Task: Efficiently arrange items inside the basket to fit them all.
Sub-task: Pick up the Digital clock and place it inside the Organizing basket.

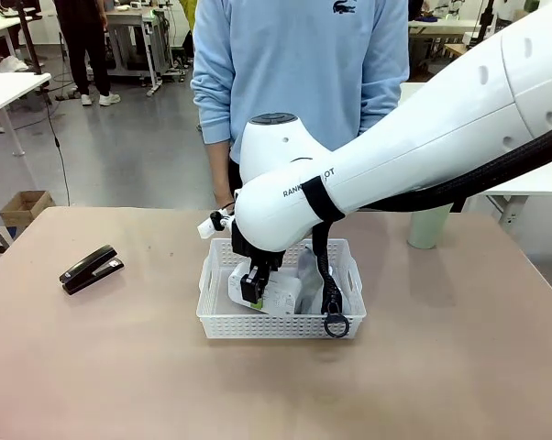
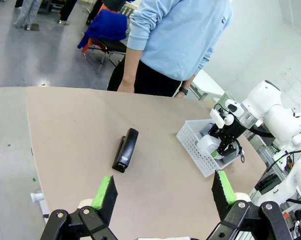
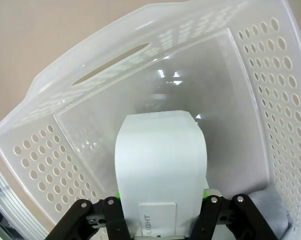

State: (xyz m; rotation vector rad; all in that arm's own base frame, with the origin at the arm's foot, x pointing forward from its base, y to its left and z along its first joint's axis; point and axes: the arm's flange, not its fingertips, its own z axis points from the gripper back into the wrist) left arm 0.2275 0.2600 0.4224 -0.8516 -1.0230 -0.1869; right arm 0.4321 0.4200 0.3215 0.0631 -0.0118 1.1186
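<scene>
Table (image 1: 93, 367): basket (image 1: 258, 327) holds pouch (image 1: 305, 273), box (image 3: 160, 150) in right tool (image 3: 161, 194).

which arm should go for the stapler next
Left. The left gripper is open and empty, and the black stapler lies on the table ahead of it, on the robot's left side. The right gripper is shut on the white box, down inside the basket.
</scene>
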